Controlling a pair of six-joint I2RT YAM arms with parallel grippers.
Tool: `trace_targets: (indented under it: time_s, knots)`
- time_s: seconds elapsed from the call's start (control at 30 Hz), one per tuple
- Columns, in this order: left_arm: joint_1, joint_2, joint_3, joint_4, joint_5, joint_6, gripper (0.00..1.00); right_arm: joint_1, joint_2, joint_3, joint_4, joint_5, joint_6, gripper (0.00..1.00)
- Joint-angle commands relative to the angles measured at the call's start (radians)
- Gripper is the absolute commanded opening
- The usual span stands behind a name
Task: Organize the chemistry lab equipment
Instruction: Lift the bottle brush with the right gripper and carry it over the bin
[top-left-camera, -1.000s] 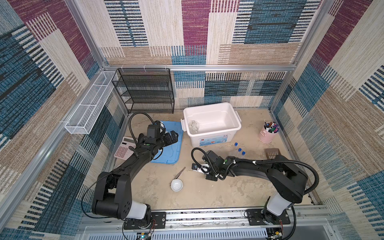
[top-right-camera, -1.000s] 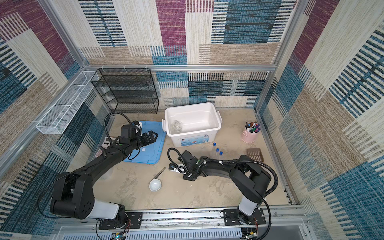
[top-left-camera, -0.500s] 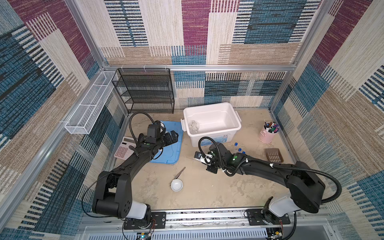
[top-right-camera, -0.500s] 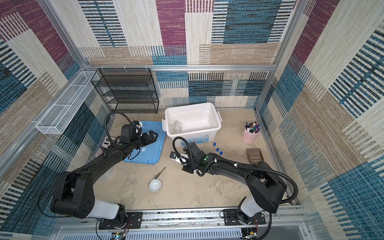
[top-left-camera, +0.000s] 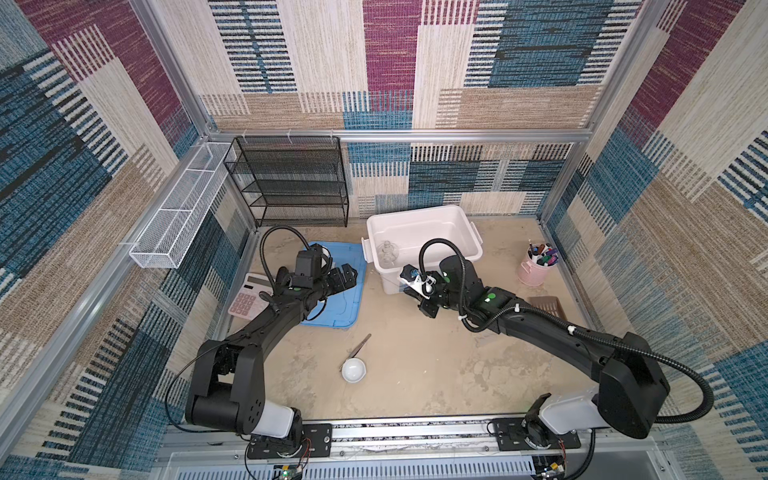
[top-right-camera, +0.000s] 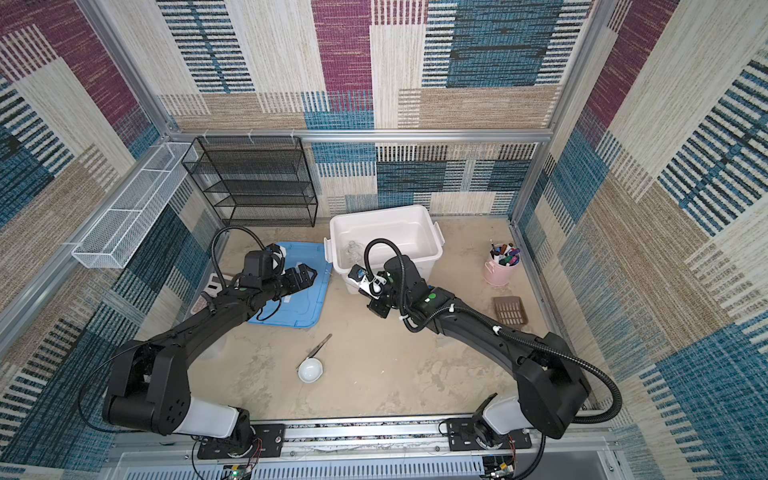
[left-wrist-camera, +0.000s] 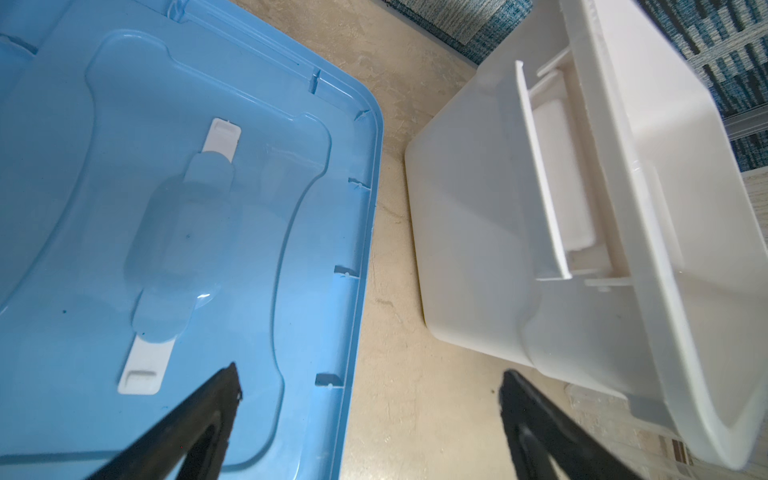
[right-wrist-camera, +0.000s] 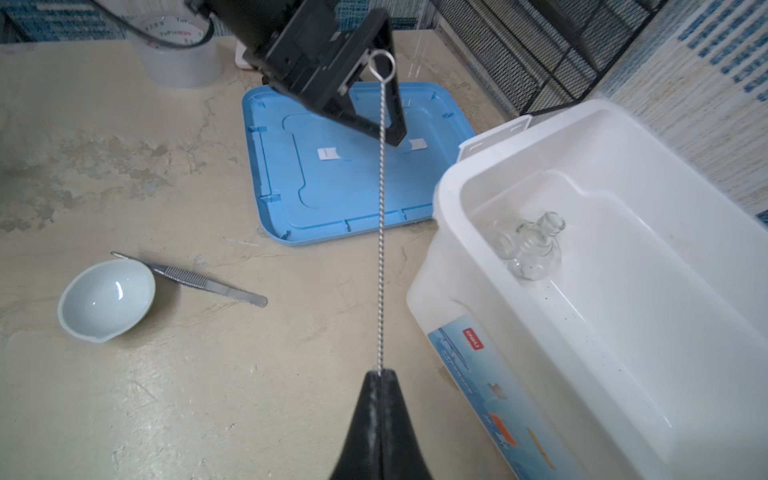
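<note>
My right gripper (right-wrist-camera: 380, 374) is shut on one end of the thin wire brush (right-wrist-camera: 380, 216), which sticks out ahead above the table beside the white bin (top-left-camera: 415, 211). In a top view this gripper (top-left-camera: 409, 291) hovers at the bin's front corner. A clear flask (right-wrist-camera: 536, 245) lies inside the bin with another clear glass piece against it. The white spouted dish (top-left-camera: 353, 370) and the metal tweezers (top-left-camera: 360, 345) lie together on the table in front. My left gripper (top-left-camera: 347, 276) hangs open and empty over the blue lid's edge, its fingertips (left-wrist-camera: 224, 382) wide apart.
The blue lid (top-left-camera: 332, 295) lies flat left of the bin. A pink calculator (top-left-camera: 245, 299) sits at the left wall, a tape roll (right-wrist-camera: 178, 58) near it. A brown slotted basket and a pink pen cup (top-left-camera: 538, 266) stand right. A black wire shelf (top-left-camera: 291, 183) is at the back.
My right arm has risen from the table and swung back toward the bin's front corner with the brush in its grip. The left arm has stayed still.
</note>
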Motion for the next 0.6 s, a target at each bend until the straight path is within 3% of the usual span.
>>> trace_targets:
  time_s: [0.0, 0.57]
  knots:
    - [-0.001, -0.001, -0.005, 0.004, 0.010, 0.021, 0.99, -0.035, 0.014, 0.053, 0.035, -0.038, 0.006, 0.04]
    - [-0.011, 0.003, -0.013, -0.009, 0.002, 0.049, 0.99, -0.296, 0.140, 0.273, 0.036, -0.071, 0.123, 0.08]
